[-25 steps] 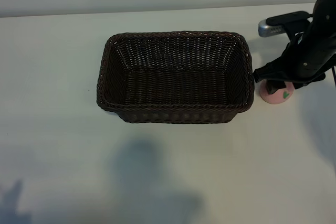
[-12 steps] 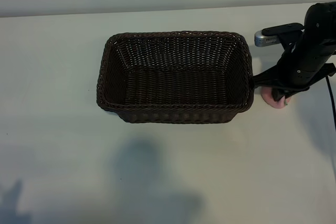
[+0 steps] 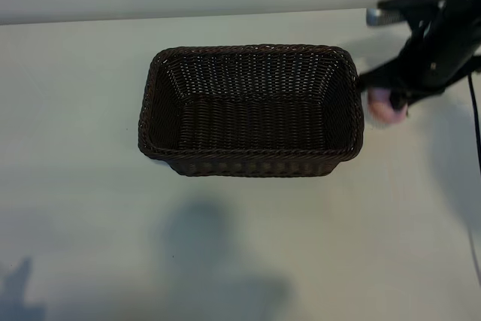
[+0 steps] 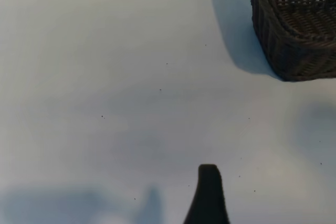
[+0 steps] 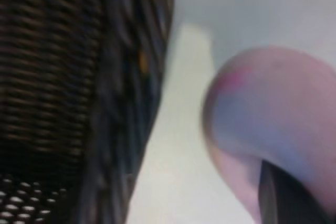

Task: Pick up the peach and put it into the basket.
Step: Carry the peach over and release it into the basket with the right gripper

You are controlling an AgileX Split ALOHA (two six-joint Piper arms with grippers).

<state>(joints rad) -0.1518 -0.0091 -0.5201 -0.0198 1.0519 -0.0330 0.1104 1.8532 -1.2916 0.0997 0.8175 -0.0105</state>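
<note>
I am pinching the peach [image 3: 381, 105] in my right gripper [image 3: 392, 103], raising it just beside the basket [image 3: 250, 109]; carrying it over and dropping it inside remains.

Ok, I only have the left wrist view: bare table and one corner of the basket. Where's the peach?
Observer: In the exterior view the peach sits in the right gripper, just right of the basket.
Operator: Are the jaws actually closed on it?
Observer: Yes. In the right wrist view a dark finger presses against the pink fruit.
Operator: Is it over the basket yet?
Observer: No. It hangs outside the right-hand rim, beside the woven wall.
</note>
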